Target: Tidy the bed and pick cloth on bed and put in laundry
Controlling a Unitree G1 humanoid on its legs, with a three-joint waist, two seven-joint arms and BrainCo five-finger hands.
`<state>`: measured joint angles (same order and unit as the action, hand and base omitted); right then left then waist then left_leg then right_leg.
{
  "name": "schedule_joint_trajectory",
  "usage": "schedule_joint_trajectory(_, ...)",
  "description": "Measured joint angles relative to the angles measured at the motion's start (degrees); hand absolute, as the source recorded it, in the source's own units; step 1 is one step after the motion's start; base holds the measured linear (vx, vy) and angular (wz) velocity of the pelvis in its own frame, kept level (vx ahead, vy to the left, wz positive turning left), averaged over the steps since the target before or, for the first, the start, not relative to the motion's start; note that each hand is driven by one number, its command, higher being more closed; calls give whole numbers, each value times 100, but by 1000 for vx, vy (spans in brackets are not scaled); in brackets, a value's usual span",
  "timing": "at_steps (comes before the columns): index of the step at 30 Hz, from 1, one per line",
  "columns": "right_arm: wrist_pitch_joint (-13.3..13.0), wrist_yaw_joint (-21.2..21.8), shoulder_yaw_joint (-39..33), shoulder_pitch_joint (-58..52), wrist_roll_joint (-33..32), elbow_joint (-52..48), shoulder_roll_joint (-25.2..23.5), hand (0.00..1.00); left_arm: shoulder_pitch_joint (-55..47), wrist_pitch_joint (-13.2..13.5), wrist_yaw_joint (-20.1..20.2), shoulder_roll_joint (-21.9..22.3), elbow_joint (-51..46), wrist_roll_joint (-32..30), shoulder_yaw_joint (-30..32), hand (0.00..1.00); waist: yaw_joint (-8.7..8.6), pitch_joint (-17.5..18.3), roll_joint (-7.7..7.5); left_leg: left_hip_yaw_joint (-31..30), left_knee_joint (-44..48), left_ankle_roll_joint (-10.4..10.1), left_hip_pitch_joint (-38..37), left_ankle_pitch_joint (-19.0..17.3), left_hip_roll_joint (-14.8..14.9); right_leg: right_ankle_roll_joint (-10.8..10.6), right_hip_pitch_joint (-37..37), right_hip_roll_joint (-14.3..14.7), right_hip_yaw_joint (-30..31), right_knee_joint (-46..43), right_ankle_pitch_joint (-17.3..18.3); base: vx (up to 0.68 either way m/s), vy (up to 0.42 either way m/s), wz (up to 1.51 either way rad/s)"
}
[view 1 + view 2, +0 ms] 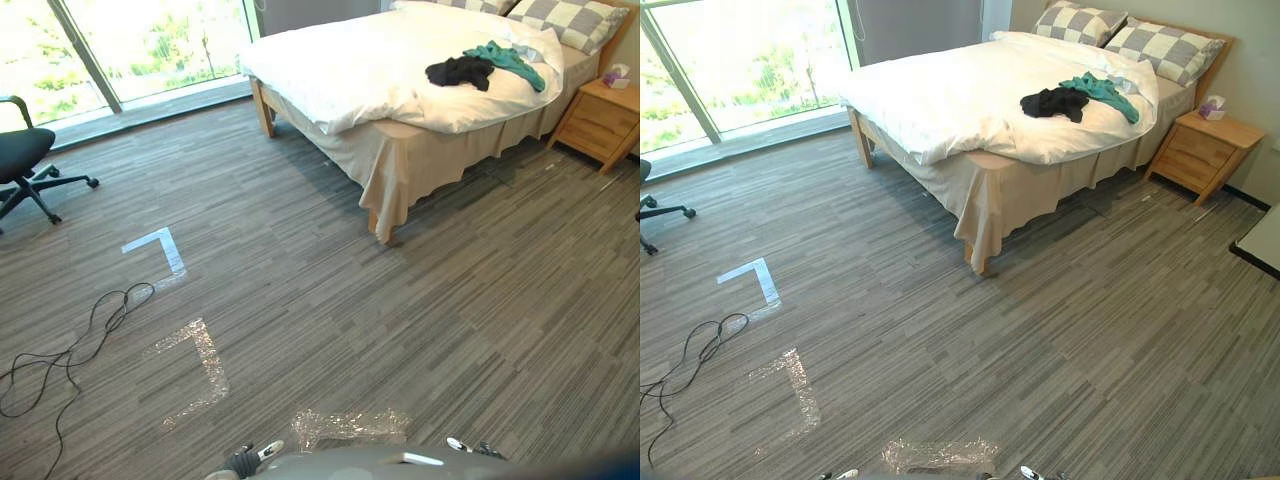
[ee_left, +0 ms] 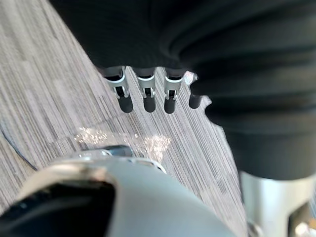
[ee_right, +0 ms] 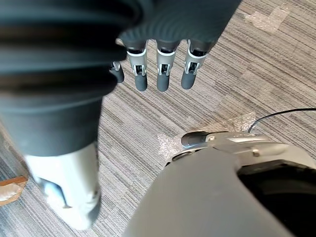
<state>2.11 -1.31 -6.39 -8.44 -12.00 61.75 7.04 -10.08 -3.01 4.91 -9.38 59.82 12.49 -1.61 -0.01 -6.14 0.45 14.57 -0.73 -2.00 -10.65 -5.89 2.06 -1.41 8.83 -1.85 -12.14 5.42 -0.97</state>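
Across the room stands a bed [image 1: 400, 150] with a rumpled white duvet [image 1: 360, 60] and two checked pillows [image 1: 1165, 45]. On the duvet near the pillows lie a black cloth [image 1: 460, 70] and a teal cloth [image 1: 512, 60], touching each other. My left hand [image 2: 145, 91] hangs above the grey carpet in the left wrist view, fingers straight and holding nothing. My right hand [image 3: 160, 69] hangs the same way in the right wrist view, also open and empty. Both hands are far from the bed.
A wooden nightstand [image 1: 1200, 150] with a tissue box [image 1: 1212, 106] stands beside the bed's head. A black office chair [image 1: 25, 165] is at the left by the window [image 1: 130, 50]. Tape marks [image 1: 160, 250] lie on the carpet. A white table corner [image 1: 1260, 245] juts in at right.
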Motion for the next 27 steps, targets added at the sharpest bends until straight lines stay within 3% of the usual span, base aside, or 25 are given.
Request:
schedule_joint_trajectory(5, -5, 2, -2, 184, 219, 0, -13, 0, 17, -18, 148, -27, 4, -76, -55, 0, -53, -60, -1, 71, -75, -169, -107, 40, 4, -144, 83, 1, -55, 0, -16, 15, -5, -3)
schedule_joint_trajectory(14, 3, -110, 5, 382, 667, -1, -15, 0, 139, -153, 236, -29, 3, -317, -63, 0, -40, -211, 21, 77, -128, -178, -228, 46, 2, -194, 154, 1, -73, 10, -19, -58, -22, 0)
schedule_joint_trajectory(27, 181, -850, -179, 332, 561, -3, -52, 0, 192, -293, 176, -85, 1, -537, -304, 0, -60, -257, -47, 97, -306, 30, -225, 171, 3, -26, 10, 24, -103, -130, 74, -41, -19, 1)
